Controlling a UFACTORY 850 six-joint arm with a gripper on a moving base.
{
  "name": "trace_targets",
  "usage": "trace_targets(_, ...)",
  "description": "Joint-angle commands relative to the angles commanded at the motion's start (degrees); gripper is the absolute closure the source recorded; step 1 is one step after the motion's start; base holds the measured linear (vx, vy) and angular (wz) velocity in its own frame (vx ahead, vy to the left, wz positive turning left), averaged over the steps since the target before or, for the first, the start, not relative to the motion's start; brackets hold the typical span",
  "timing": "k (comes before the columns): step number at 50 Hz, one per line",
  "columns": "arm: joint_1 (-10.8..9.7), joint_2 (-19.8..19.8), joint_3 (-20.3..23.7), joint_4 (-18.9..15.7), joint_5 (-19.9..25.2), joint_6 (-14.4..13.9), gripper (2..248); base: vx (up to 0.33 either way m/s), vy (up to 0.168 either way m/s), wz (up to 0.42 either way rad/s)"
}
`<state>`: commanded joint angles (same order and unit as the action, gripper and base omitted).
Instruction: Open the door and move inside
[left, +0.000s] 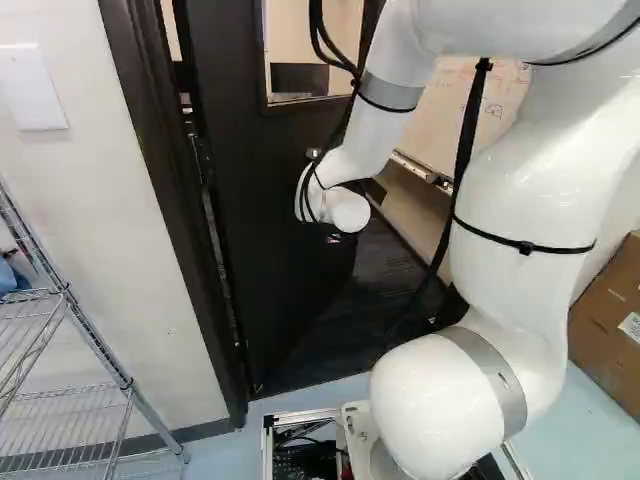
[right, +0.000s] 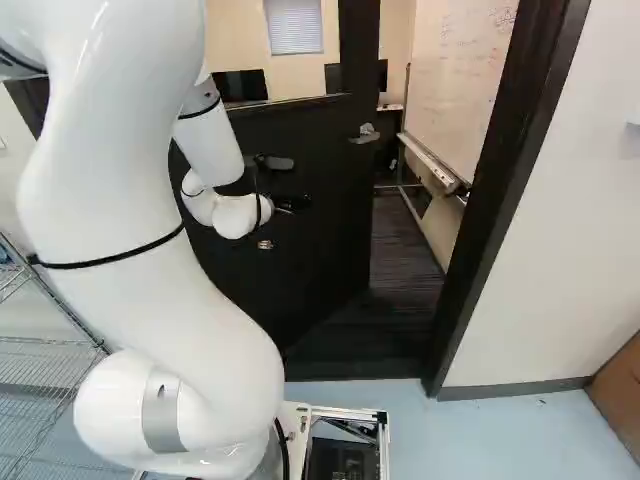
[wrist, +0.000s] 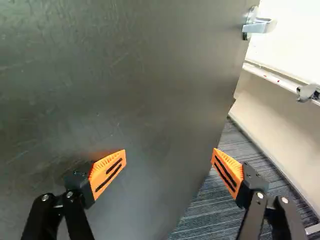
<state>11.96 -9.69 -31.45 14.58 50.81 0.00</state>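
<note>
Hand (wrist: 169, 156) is wide, nothing btwn my fingers: one by the door (wrist: 100, 75) face, the other out past its free edge, above the carpet (wrist: 205, 215). Can't tell if the near pad touches the door or just sits beside it. Handle (wrist: 257, 26) is farther up the same face, near the free edge, well apart from my fingers, so I'm not on it.

Door's ajar, swung into the rm, w/ a fair gap btwn its free edge and the R post of the frame (right: 492, 200). Thru that gap: carpet and the whiteboard (right: 460, 70) on the side wall. So unlatching = done, opening = partly done, approx halfway I'd guess. Handle prob. not needed again; next is a push on the face, w/ the base following.

My arm reaches in over the sill, but the base (right: 345, 412) is out on the blue floor (right: 460, 435), short of the doorway. So "move inside" = barely begun, arm only. Left to do: open wider, drive over the sill, get base + arm clear of both posts.

Risk: door could swing back if I let off, or the arm could snag a post. Rack (left: 75, 390) and box (left: 610, 320) are off to the sides, prob. no bother going straight.
</note>
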Motion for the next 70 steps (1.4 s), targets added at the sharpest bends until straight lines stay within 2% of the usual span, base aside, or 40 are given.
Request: trace_targets(70,3.1,-5.2,-6.0,-5.6,0.0,0.0,3,0.000,0.000,0.000)
